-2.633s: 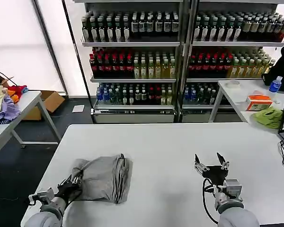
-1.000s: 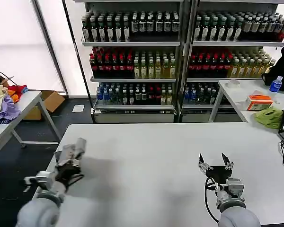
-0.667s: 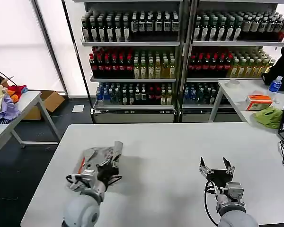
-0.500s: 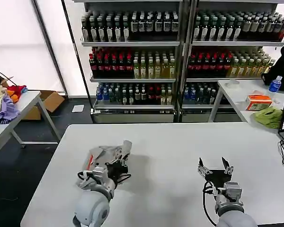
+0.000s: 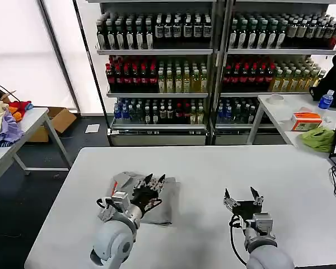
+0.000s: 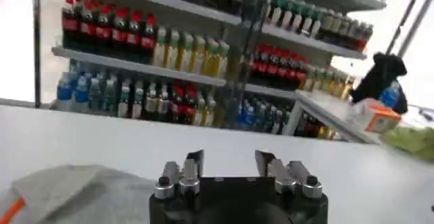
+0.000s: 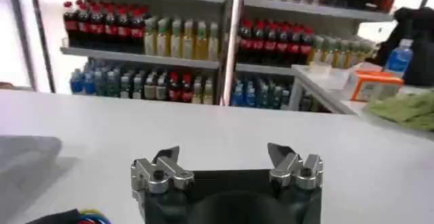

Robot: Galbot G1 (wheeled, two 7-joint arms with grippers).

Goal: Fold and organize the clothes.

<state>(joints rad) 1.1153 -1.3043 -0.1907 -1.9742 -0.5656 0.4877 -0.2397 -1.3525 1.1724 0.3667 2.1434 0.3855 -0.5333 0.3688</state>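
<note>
- Grey cotton T-shirt [image 5: 157, 197] lies crumpled on the white bench [image 5: 213, 168], towards the bench's left half, with a red-orange neck strip [image 5: 114, 185] showing at its left edge.
- Left end effector [image 5: 155, 180] hovers directly over the T-shirt, its fingers spread apart and holding nothing; in the left wrist view [image 6: 228, 164] the fabric [image 6: 74, 190] sits just beside and below it.
- Right end effector [image 5: 240, 196] hangs over bare bench surface to the right of the T-shirt, well apart from it, fingers wide open and empty, as the right wrist view [image 7: 226, 157] also shows.
</note>
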